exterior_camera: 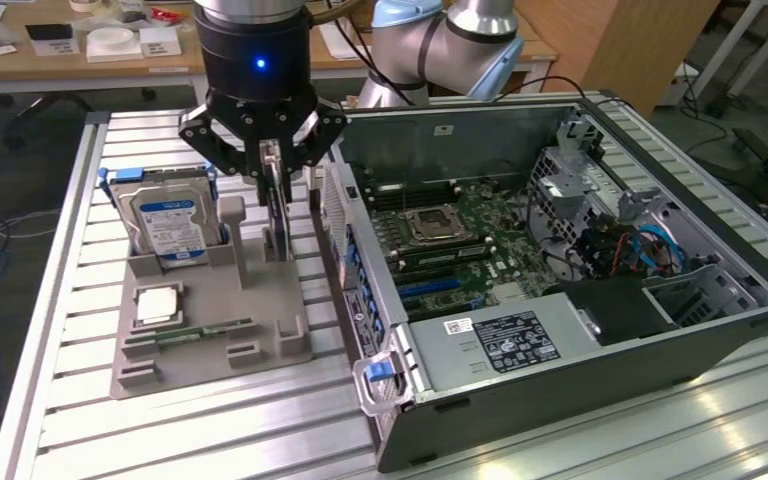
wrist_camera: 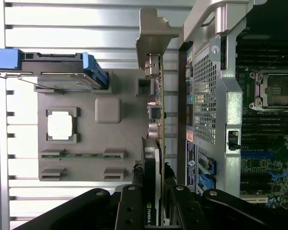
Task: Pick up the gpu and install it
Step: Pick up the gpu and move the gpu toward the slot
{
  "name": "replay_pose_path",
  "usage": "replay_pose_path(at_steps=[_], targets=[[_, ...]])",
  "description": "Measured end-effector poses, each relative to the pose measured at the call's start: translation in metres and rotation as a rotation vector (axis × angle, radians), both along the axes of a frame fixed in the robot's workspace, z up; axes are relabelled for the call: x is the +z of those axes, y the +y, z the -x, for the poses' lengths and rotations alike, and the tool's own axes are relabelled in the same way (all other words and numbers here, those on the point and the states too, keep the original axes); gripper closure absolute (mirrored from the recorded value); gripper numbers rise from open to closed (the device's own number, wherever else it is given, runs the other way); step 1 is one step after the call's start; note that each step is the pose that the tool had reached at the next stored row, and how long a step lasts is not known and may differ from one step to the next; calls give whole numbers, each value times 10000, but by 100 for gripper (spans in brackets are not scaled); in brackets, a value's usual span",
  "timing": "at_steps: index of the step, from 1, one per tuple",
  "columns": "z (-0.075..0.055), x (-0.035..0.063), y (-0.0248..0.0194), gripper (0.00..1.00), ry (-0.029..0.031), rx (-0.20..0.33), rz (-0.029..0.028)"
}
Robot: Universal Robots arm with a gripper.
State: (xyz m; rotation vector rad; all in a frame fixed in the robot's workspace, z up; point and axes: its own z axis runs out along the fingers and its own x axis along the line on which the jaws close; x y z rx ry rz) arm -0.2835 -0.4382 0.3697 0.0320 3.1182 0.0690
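One thin flat black gpu (wrist_camera: 152,153) with a pale bracket stands upright at the grey moulded tray (exterior_camera: 257,300), black claw (exterior_camera: 277,185) clamped on it. Risk: the bracket clipping the open computer case (exterior_camera: 598,390) just beside the tray. The tray also holds a silver hard drive (exterior_camera: 171,220), a square chip (exterior_camera: 157,303) and a green memory stick (exterior_camera: 204,330).

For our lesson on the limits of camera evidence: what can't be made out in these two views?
- gpu faces: edge-on in both views, clamped in the gripper; the wrist view's edge cuts it off.
- Whether its lower edge sits in or above the grey holder: exterior view, too thin to tell.
- Label text on the hard drive: exterior view, too small.
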Motion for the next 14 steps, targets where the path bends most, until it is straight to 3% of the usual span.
replay_pose_path(at_steps=[4,14], targets=[[0,79,0,73,-2,0,-1],[0,87,0,73,-1,0,-1]])
